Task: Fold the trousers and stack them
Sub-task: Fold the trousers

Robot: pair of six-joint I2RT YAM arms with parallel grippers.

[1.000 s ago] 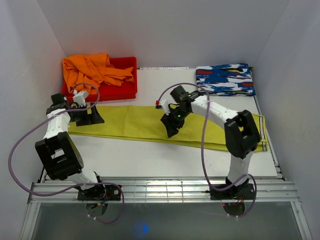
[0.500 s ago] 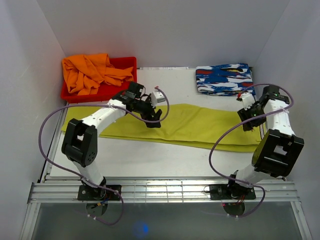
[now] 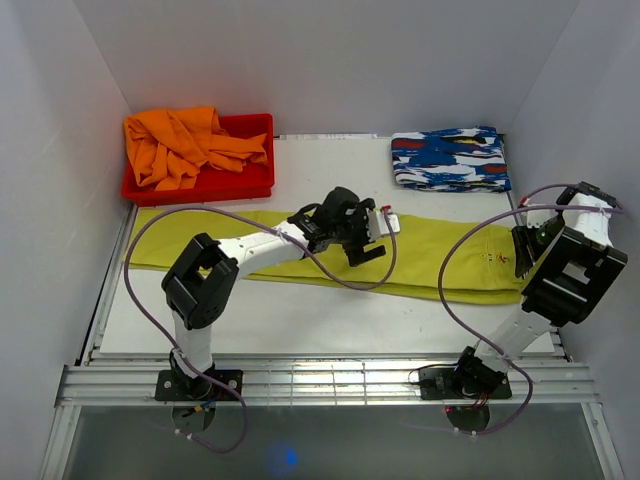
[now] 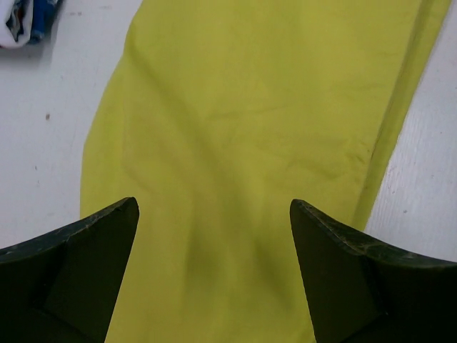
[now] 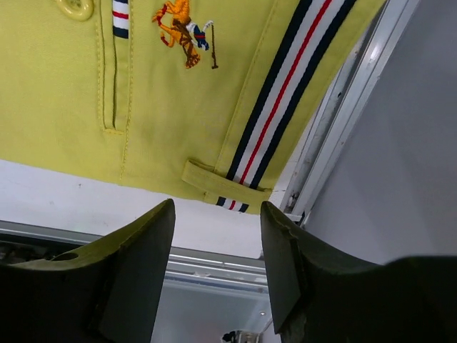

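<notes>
Currently we judge the step in hand to be the approach to the next fold. The long bright yellow-green cloth trousers lie flat and folded lengthwise across the white bench, and neither arm has hold of them.

The left end effector hangs over the mid-length of the legs with its jaws spread wide. Plain yellow-green cloth lies directly below and ahead of it; the fingertips do not touch the fabric.

The right end effector is partly spread and pinches nothing. The dark, white and red striped waistband and a belt loop lie just ahead of its fingertips, at the bench edge.

For the next move we would lower each end effector onto the cloth beneath it, close on a single edge, and carry the waistband end over toward the leg end. Stacking comes after the folds.
</notes>
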